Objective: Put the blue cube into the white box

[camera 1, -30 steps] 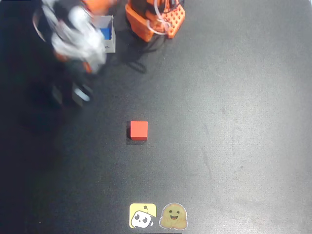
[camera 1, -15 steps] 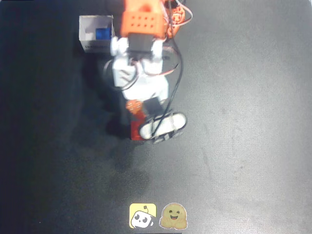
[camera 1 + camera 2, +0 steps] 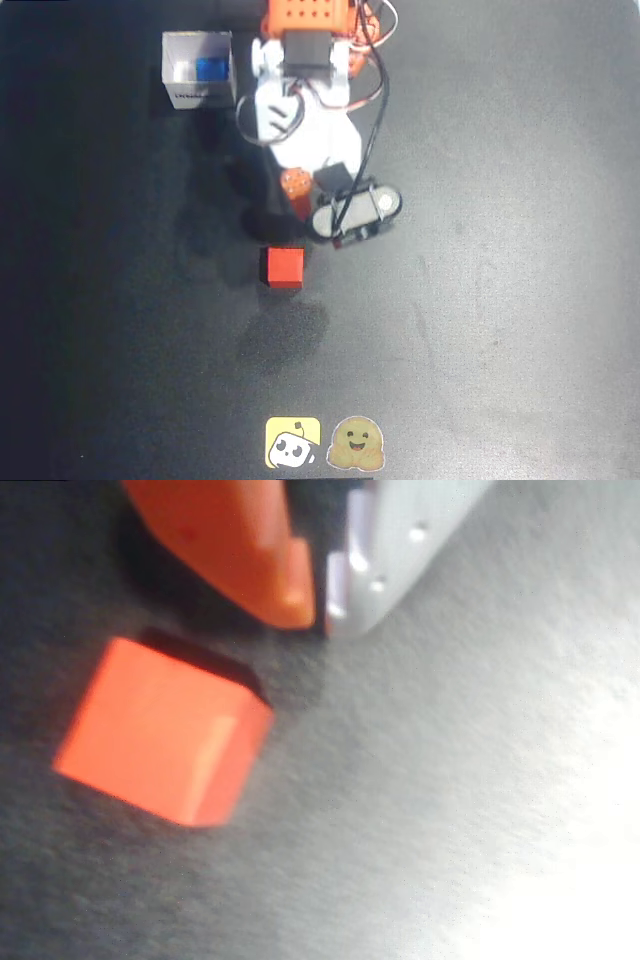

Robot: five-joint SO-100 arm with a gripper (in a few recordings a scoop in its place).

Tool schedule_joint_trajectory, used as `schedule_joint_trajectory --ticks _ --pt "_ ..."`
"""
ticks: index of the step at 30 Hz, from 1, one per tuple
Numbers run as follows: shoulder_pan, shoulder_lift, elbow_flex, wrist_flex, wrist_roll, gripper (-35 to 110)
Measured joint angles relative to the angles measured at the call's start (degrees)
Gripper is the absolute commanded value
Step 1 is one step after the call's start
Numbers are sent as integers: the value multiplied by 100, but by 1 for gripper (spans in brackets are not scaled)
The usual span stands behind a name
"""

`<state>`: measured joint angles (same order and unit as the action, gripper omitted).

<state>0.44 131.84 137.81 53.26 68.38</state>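
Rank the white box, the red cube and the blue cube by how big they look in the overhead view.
1. The white box, clearly the largest.
2. The red cube.
3. The blue cube, which looks smallest, but it sits inside the box with part of it hidden by the wall, so it may match the red cube.

The blue cube (image 3: 210,69) is bright blue against the white walls of the white box (image 3: 178,62), which carries dark print on one side. The red cube (image 3: 284,267) is plain red, orange-red in the wrist view. The table (image 3: 500,300) is black with a dull grey sheen. The claw (image 3: 318,592) pairs an orange finger with a white one. Near the table's lower edge lie a yellow sticker (image 3: 292,443) with a white cartoon robot and a tan smiling-face sticker (image 3: 357,444).
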Motion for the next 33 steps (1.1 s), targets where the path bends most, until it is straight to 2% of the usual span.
schedule_joint_trajectory --ticks 14,19,24,33 --pt "-97 1837 1688 -519 1011 0" --pt "-88 3138 2698 -598 1178 0" --pt "-105 4860 3146 237 1274 0" --pt "79 5089 3173 1222 1433 0"
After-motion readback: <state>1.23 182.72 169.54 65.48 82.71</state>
